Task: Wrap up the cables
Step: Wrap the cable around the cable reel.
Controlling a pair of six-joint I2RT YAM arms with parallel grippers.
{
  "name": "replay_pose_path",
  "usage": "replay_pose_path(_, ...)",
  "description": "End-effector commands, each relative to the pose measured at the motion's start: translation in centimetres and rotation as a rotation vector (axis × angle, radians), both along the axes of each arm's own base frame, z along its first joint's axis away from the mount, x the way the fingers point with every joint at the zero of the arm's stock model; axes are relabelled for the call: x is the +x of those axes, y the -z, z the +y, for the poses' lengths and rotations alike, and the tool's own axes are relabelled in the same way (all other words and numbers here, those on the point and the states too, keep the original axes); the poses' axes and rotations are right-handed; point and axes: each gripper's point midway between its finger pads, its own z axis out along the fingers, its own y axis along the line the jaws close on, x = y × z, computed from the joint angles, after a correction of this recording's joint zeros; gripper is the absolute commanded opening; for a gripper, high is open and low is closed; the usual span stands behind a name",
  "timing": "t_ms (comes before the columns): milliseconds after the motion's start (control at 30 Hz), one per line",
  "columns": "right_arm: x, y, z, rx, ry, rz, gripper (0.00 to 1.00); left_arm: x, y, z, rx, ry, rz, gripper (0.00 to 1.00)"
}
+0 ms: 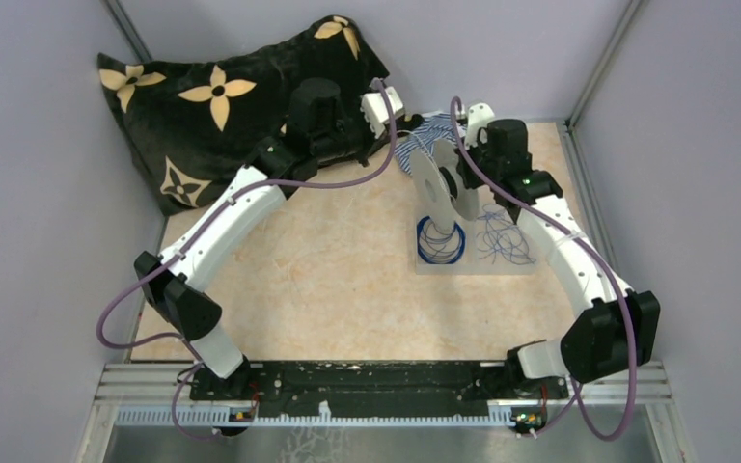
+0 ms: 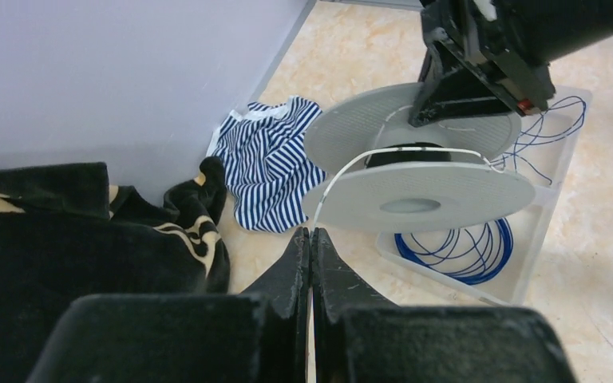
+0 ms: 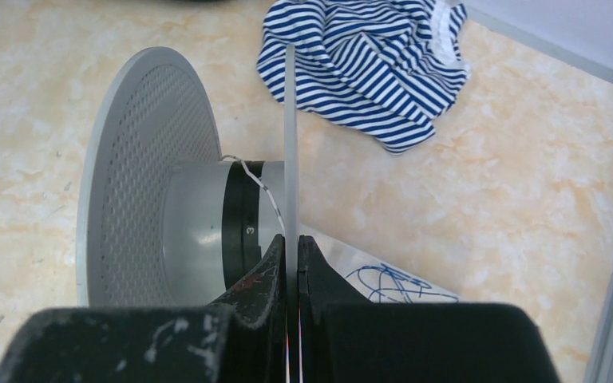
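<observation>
Left hand (image 2: 312,233): fingers are pressing flat together. A whitish cable (image 2: 415,148) is running straight out of the closed tips, so the hand is pinching it.
- The strand is rising ahead and to the right of the tips, onto the dark hub of the spool (image 2: 423,195).
- The spool is hanging just ahead of this hand, tilted, with both perforated flanges showing.

Right hand (image 3: 290,243): it is clamping the rim of one spool flange, seen edge-on between the two fingers.
- The other flange is standing off to the left of the fingers.
- The grey hub with its black band is sitting between the flanges, with a turn of the whitish cable crossing it.

Remaining cables are lying in a shallow clear tray (image 2: 563,171) on the worktop (image 1: 328,270).
- The blue coil (image 2: 459,275) is lying below the spool, ahead-right of the left hand's tips.
- The blue tangle (image 2: 555,128) is lying further right in the tray; in the right wrist view it is just right of the fingers.

A striped cloth (image 2: 267,167) is lying crumpled beyond the spool, ahead-left of the left hand. A black flowered pillow (image 2: 48,263) is sitting to the left of that hand.
</observation>
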Motion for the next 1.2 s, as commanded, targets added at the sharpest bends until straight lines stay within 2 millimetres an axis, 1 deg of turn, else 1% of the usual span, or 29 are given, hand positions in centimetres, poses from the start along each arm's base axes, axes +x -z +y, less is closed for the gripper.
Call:
replay_pose_path(0,-0.6,-3.9,1.5,0.028,-0.072,-0.13,0.0,0.9,-2.3,-0.2,-0.082,-0.004,-0.015,0.0)
replay_pose_path(167,-1.4,-2.5,1.5,-0.002,-0.102,-0.1,0.0,3.5,-2.7,1.9,-0.125,-0.07,0.005,0.0)
replay_pose_path(267,-2.0,-2.0,1.8,-0.009,-0.134,-0.079,0.0,5.1,-1.9,2.9,-0.114,-0.112,0.006,0.0)
replay_pose_path(333,-2.5,-2.0,2.1,-0.003,-0.165,-0.076,0.0,6.1,-1.0,3.5,-0.101,-0.138,0.008,0.0)
replay_pose_path(467,-3.6,-3.0,2.9,0.02,-0.232,-0.099,0.0,7.9,1.3,4.8,-0.073,-0.194,0.026,0.0)
replay_pose_path(600,-4.4,-5.0,3.4,0.052,-0.261,-0.124,0.0,9.0,3.9,6.3,-0.067,-0.236,0.062,0.0)
replay_pose_path(633,-4.6,-5.5,3.5,0.062,-0.264,-0.129,0.0,9.1,4.9,6.7,-0.061,-0.242,0.078,0.0)
replay_pose_path(700,-4.9,-6.5,3.9,0.092,-0.279,-0.129,0.0,9.2,6.2,7.1,-0.06,-0.243,0.098,0.0)
replay_pose_path(833,-5.4,-8.8,5.0,0.17,-0.311,-0.123,0.0,8.6,8.6,7.2,-0.062,-0.222,0.129,0.0)
replay_pose_path(900,-5.4,-10.0,5.2,0.205,-0.304,-0.124,0.0,8.3,9.7,7.3,-0.062,-0.213,0.147,0.0)
replay_pose_path(1033,-4.6,-11.9,5.0,0.252,-0.264,-0.129,0.0,7.5,11.5,7.6,-0.085,-0.203,0.193,0.0)
replay_pose_path(1100,-3.9,-13.0,4.4,0.266,-0.22,-0.138,0.0,6.8,12.3,7.7,-0.106,-0.187,0.221,0.0)
replay_pose_path(1133,-3.6,-13.1,4.2,0.273,-0.203,-0.137,0.0,6.4,12.3,7.5,-0.122,-0.173,0.226,0.0)
replay_pose_path(1167,-3.3,-13.7,4.1,0.284,-0.188,-0.143,0.0,5.7,12.9,7.3,-0.129,-0.151,0.242,0.0)
